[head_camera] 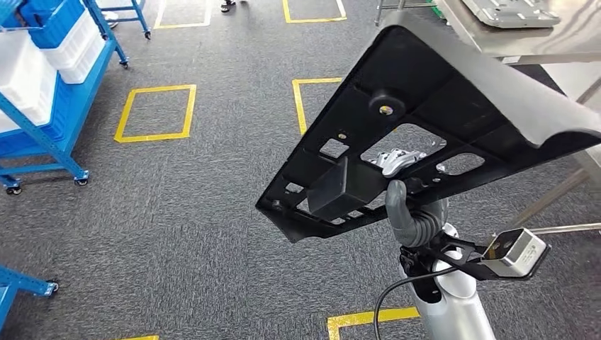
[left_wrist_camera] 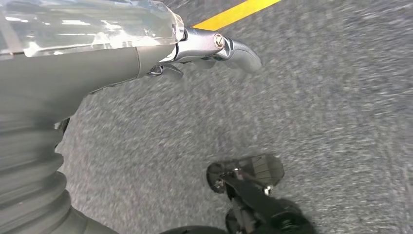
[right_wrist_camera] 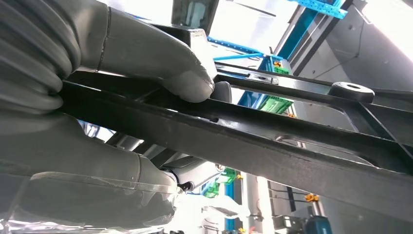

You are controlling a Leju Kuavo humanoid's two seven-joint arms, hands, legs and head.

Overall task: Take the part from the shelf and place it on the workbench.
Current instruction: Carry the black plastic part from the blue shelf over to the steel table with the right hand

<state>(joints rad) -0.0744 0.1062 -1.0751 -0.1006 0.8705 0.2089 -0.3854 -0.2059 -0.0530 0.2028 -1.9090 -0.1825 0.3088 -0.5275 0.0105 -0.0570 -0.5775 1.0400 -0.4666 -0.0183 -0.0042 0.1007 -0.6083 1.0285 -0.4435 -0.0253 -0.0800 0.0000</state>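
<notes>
A large black plastic part (head_camera: pixel 425 134), triangular with cut-outs and a grey upper skin, is held up in the air in the head view. My right hand (head_camera: pixel 409 212) grips its lower edge from below, thumb up against it. In the right wrist view the thumb (right_wrist_camera: pixel 160 63) presses on the part's black rib (right_wrist_camera: pixel 272 141). My left hand (left_wrist_camera: pixel 204 51) hangs over the grey carpet with its fingers stretched out and nothing in them. A steel workbench (head_camera: pixel 546 44) stands at the far right, its top behind the part.
A blue shelf rack (head_camera: pixel 49 78) on castors with white and blue bins stands at the left. Yellow tape squares (head_camera: pixel 156 113) mark the carpet. A light grey part (head_camera: pixel 507 10) lies on the workbench. A person's feet show at the top.
</notes>
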